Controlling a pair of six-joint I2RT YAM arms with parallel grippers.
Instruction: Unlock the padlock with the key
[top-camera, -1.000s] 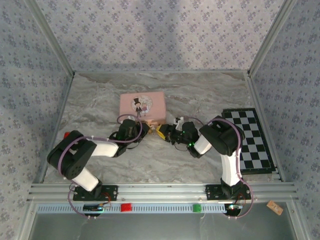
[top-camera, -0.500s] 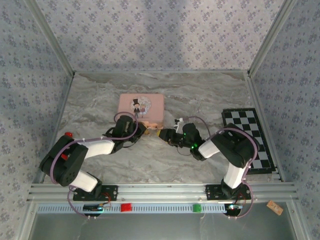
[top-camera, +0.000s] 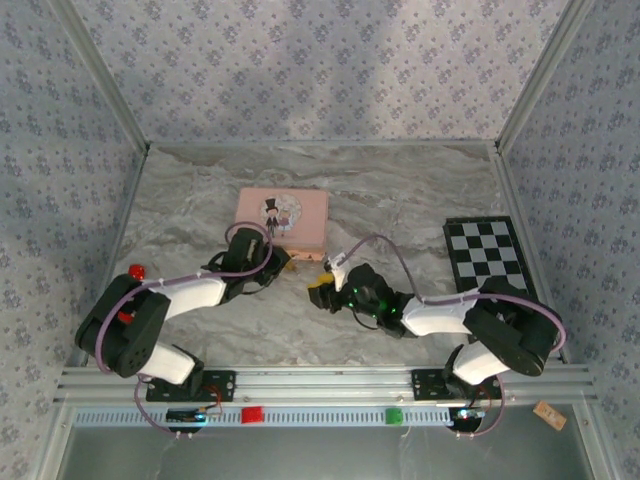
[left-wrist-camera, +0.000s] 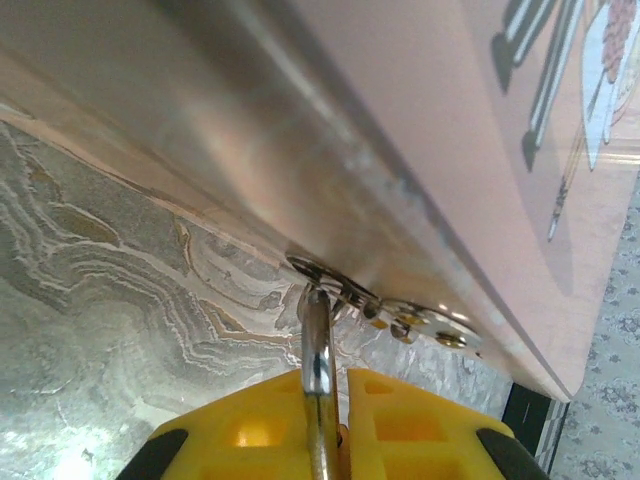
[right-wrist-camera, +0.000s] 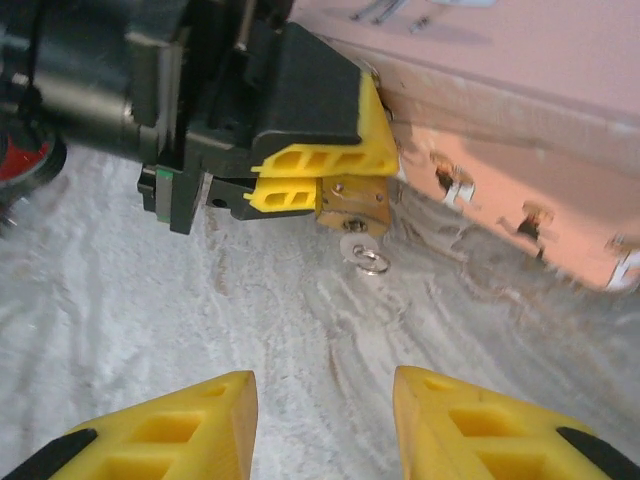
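Left pincer (right-wrist-camera: 312, 178): clenched on the padlock (right-wrist-camera: 356, 205). Its yellow fingers are pressed together with the brass body at their tips, close against the front wall of the pink tin (right-wrist-camera: 500, 60).

Left wrist view: the silvery shackle (left-wrist-camera: 317, 365) rises from between the fingers and meets the loop of the tin's metal hasp (left-wrist-camera: 400, 315).

Key (right-wrist-camera: 362, 250): a small pale piece with a wire ring, hanging at the padlock's underside and touching it. How deep it sits in the lock cannot be told.

Right pincer (right-wrist-camera: 325, 420): released, fingers spread, bare marble worktop (right-wrist-camera: 250, 310) showing between them. It sits low, near the padlock and facing it, apart from the key.

Top view: a chequered board (top-camera: 492, 258) lies at the worktop's right edge, well apart from both pincers.
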